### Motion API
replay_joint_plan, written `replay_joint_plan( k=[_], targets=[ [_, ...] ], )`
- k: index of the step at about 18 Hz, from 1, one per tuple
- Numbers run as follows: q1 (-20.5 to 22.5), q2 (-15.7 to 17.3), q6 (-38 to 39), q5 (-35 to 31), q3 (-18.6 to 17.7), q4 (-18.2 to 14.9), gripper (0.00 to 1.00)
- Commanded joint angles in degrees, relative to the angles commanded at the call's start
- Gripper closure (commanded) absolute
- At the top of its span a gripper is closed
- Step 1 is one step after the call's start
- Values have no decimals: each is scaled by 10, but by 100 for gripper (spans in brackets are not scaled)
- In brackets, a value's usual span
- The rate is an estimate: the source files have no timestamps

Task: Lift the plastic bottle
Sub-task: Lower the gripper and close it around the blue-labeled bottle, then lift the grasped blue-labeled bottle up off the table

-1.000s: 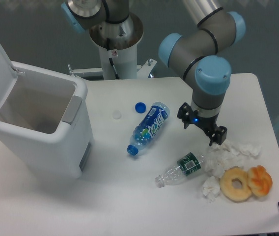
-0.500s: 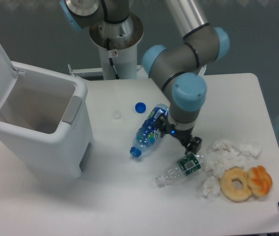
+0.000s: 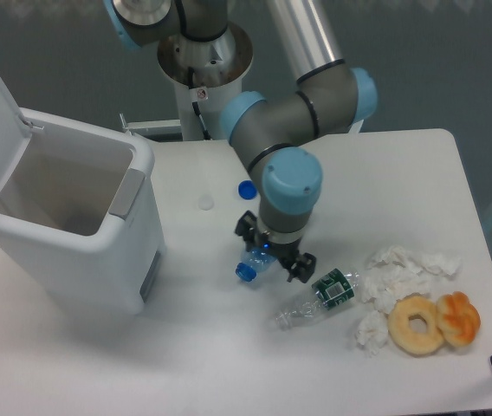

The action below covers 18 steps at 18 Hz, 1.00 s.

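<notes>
Hiding plastic bottle [image 3: 250, 265]: claw [image 3: 275, 251] overhead.

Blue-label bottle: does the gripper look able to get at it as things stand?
Probably yes. The gripper is directly over the bottle, hiding all but its capped end, with a finger on either side. The green-label bottle lies apart and nothing blocks the way.

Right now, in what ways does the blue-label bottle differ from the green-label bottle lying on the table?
The blue-label bottle sits mostly hidden under the gripper; the green-label bottle lies fully in view, clear of the gripper. The blue-label bottle shows a blue cap at its lower-left end; on the green-label bottle I see no coloured cap. Both are clear plastic and lie on the white table.
</notes>
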<state>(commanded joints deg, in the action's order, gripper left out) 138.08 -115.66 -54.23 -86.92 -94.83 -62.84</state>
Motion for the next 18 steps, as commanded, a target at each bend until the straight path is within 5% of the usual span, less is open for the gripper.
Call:
replay_joint_plan(
  k=[18],
  targets=[
    [-18,-19,6,-3,-27,1,0]
  ],
)
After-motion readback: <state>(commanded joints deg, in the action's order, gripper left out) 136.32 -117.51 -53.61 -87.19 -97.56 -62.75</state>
